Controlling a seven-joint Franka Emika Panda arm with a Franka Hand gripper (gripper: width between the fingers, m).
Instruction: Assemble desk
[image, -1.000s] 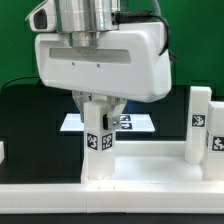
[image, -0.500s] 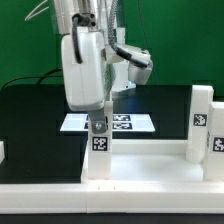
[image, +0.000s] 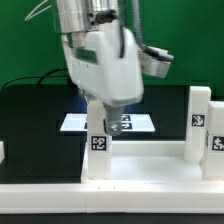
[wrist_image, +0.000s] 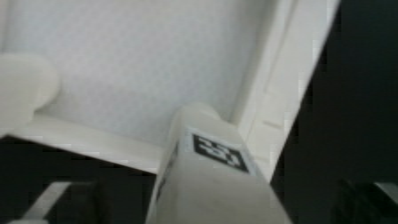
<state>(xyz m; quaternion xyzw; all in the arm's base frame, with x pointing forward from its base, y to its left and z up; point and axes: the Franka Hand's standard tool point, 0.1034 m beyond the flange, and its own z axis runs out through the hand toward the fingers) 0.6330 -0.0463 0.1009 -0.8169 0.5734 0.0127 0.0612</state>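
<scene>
The white desk tabletop (image: 140, 168) lies rim-up across the front of the exterior view. A white square leg (image: 98, 150) with a black-and-white tag stands upright in its near-left corner. My gripper (image: 101, 114) hangs straight over this leg, its fingers down on either side of the leg's top. In the wrist view the leg (wrist_image: 222, 185) runs up between the fingers with a dark gap on each side, so the gripper (wrist_image: 215, 216) is open and holds nothing. Beyond the leg, the tabletop's floor (wrist_image: 143, 60) and raised rim (wrist_image: 285, 70) show.
A second tagged leg (image: 200, 122) stands upright at the tabletop's right end, with another white tagged piece (image: 216, 142) at the exterior view's right edge. The marker board (image: 135, 122) lies on the black table behind the leg. A green wall closes the back.
The hand has turned about the leg's axis between the frames. Its jaws were shut on the leg's top and now stand apart from it. The leg stays upright.
</scene>
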